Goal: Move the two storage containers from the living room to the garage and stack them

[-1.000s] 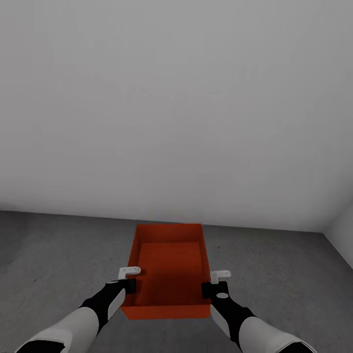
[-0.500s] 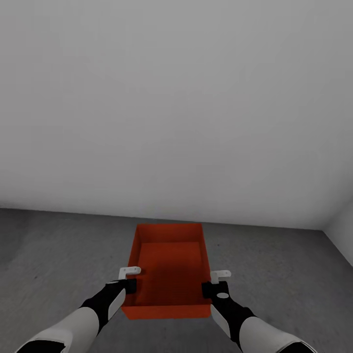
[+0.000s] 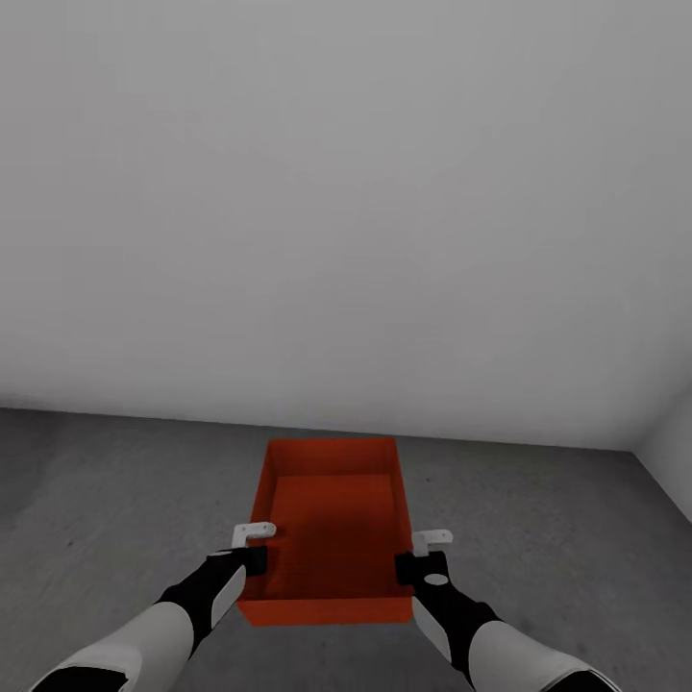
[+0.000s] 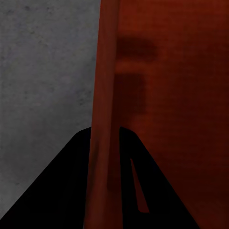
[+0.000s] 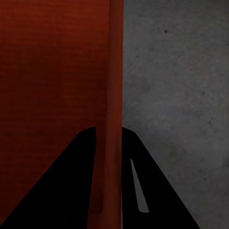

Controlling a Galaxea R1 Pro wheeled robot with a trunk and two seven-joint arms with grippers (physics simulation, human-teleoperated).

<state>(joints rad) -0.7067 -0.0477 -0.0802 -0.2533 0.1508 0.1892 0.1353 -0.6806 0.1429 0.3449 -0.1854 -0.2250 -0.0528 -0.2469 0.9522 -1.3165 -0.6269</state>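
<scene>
Left tool (image 3: 252, 550): clamped on the bin's left wall near the near corner; one dark finger sits inside the wall, the other outside, with the thin wall pinched between them. A white bracket juts out just above the grip.
Left tool, wrist view (image 4: 105, 157): the two black fingers straddle the red-orange wall edge, closed onto it.
Right tool (image 3: 423, 559): clamped on the bin's right wall near the near corner, in mirror of the left; white bracket beside it.
Right tool, wrist view (image 5: 109, 157): black fingers on either side of the wall edge, pressed against it.
Bin (image 3: 332, 519): red-orange, rectangular, open-topped, plain thin walls, flat bottom with nothing in it. Its long side runs away from the robot. It appears level.
Bin, left wrist view (image 4: 167, 95): inner face shows a soft dark shadow of the finger on it.
Bin, right wrist view (image 5: 52, 71): smooth red inner face, rim running straight along the fingers.
Bin place: held between both arms in front of the robot, above the floor; whether its base touches the floor cannot be told.
Floor (image 3: 115, 481): dark grey, mottled concrete, seen on both sides of the bin.
Wall (image 3: 346, 192): plain light grey, meeting the floor beyond the bin; a second wall joins it at the far right corner.
</scene>
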